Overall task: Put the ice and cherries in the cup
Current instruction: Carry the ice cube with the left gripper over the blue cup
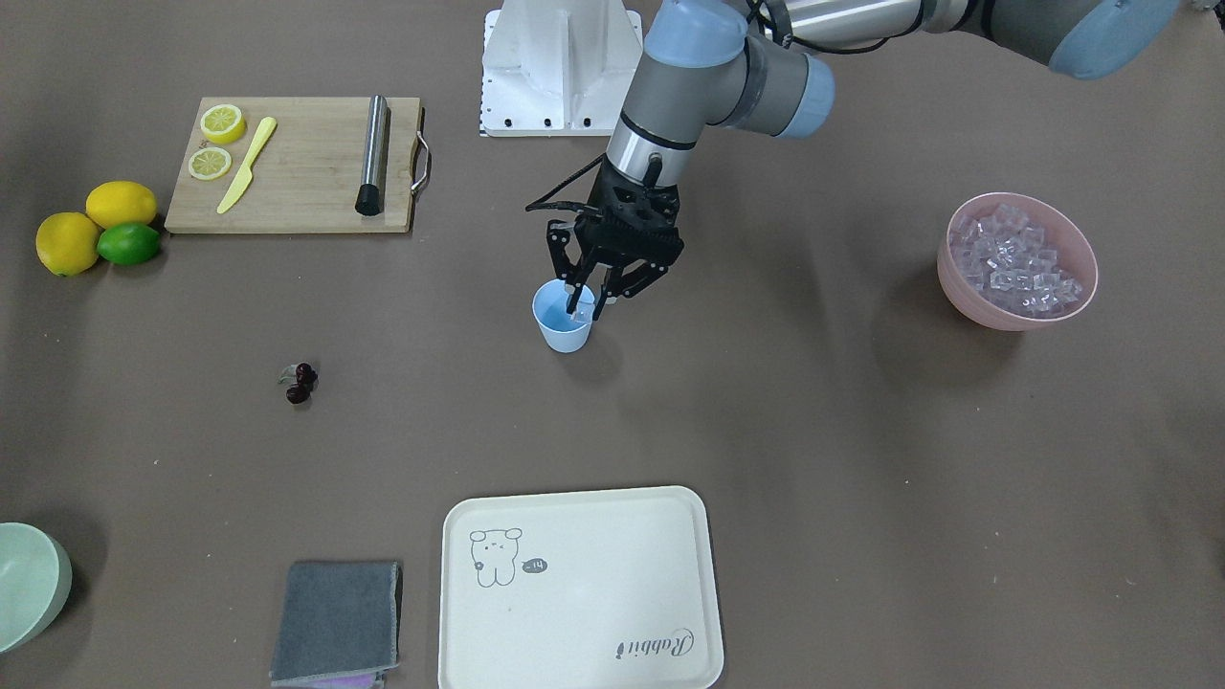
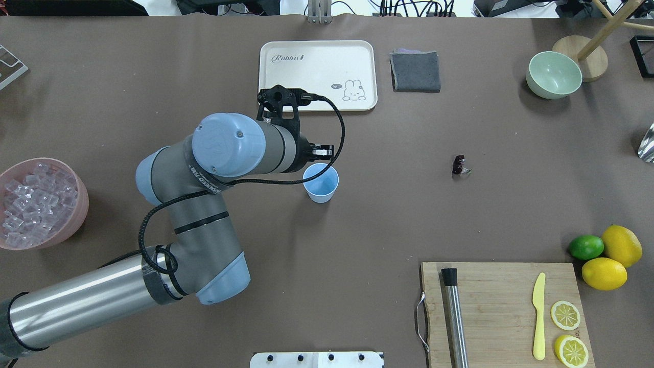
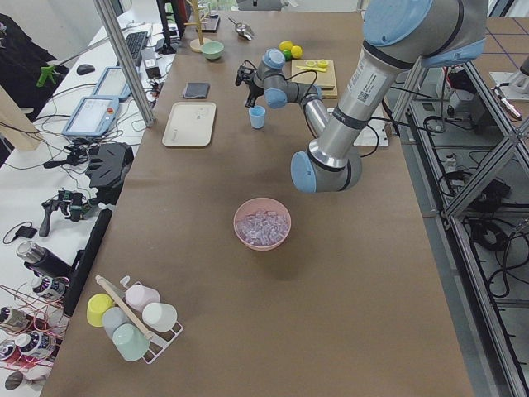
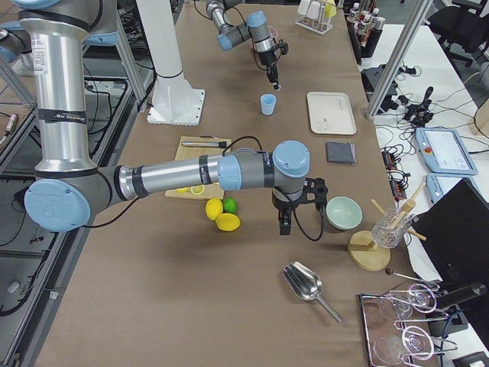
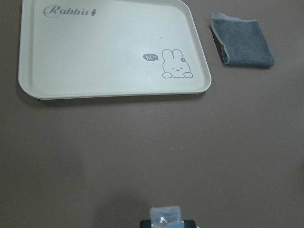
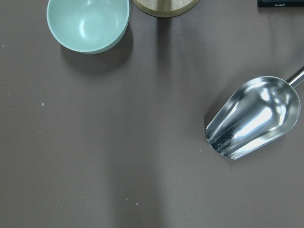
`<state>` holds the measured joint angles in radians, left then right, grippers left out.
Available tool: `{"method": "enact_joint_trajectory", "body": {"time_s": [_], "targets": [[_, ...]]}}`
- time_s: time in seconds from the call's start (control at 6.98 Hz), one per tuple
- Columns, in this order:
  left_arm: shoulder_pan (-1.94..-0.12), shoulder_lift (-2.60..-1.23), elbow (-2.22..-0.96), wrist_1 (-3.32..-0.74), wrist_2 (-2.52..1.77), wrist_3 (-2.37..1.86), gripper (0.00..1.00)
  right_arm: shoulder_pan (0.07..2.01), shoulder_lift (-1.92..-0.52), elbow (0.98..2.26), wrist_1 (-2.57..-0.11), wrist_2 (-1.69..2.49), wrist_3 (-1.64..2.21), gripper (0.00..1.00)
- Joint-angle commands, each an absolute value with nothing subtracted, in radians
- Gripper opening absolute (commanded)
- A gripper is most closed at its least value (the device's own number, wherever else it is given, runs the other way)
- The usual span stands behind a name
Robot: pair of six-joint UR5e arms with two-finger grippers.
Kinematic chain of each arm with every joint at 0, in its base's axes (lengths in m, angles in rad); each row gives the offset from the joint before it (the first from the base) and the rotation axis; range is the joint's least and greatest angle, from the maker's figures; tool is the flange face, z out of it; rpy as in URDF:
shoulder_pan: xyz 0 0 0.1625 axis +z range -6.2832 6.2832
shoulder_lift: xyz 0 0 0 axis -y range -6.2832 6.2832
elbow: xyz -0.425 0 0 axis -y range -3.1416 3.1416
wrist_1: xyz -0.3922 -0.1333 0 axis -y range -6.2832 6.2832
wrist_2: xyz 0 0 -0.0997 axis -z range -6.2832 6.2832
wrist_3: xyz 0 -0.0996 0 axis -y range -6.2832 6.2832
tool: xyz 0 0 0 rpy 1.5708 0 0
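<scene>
Setting: brown table [image 1: 813, 431], mid-session.
Left gripper [image 1: 585, 308]: clamped on one ice cube [image 5: 165, 216], poised just to the tray side of the cup [image 1: 560, 330].
Cup: light blue, upright, mid-table.
Cherries [image 1: 302, 383]: on the table, well apart from the cup.
Ice [image 1: 1014, 258]: heaped in a pink bowl [image 1: 1019, 321].
Right gripper [image 4: 284, 226]: near a green bowl [image 4: 344, 212]; empty, whether open or closed cannot be told.

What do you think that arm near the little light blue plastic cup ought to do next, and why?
Probably move over the cup, then open the left gripper and let go. Its fingertips pinch one small clear ice cube just to the tray side of the mouth of the light blue plastic cup, which looks empty. Released over the mouth, the cube should drop straight in.
</scene>
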<state>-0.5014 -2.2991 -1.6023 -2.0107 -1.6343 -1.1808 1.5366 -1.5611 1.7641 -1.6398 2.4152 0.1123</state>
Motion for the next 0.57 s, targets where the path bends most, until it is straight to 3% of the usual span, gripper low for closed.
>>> {"method": "enact_joint_trajectory", "body": {"time_s": [0.0, 0.43], "targets": [[-0.462, -2.315, -1.583, -2.023, -1.626, -1.184, 0.0, 1.534, -1.559, 1.763, -1.64, 2.422, 0.114, 1.0], [-0.462, -2.299, -1.615, -2.01, -1.635, -1.183, 0.0, 1.534, -1.557, 1.766, -1.638, 2.422, 0.114, 1.0]]}}
